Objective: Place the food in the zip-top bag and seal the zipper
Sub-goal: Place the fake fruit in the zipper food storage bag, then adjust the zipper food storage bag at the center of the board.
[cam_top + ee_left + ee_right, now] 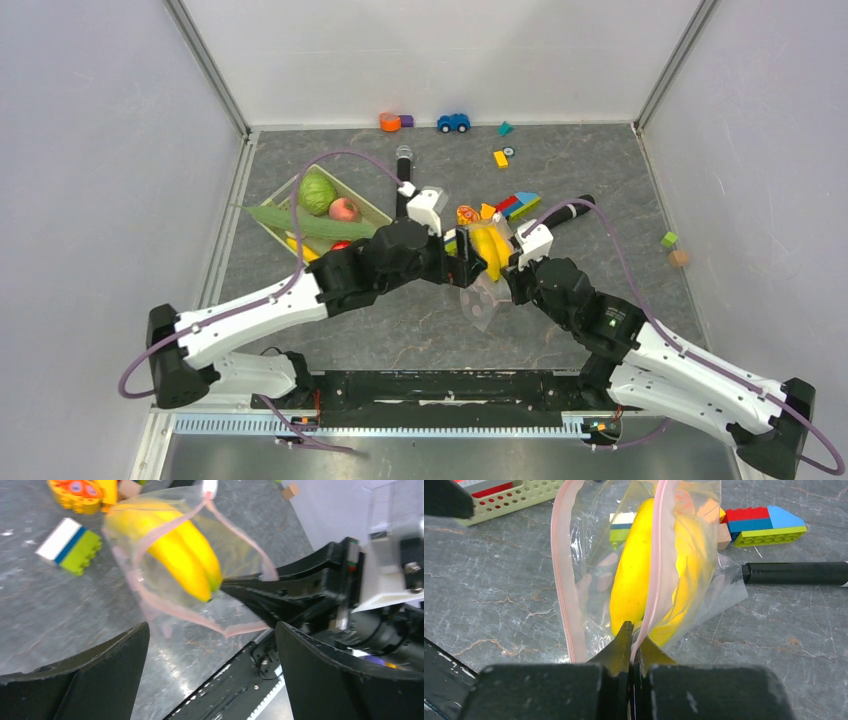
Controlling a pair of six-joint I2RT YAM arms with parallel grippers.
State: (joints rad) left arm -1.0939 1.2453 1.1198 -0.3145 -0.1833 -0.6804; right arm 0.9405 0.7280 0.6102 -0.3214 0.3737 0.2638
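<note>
The banana (634,580) is lodged in the zip-top bag (723,587), which is held by one lip of the zipper (656,555) clamped in the right gripper (634,647). The left gripper (211,630) is spread wide, empty. The thin lip could be dragged free by the banana's weight, and the fruit spilled.

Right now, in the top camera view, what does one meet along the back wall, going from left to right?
First the orange toy, then the blue toy car, then the teal block.
</note>
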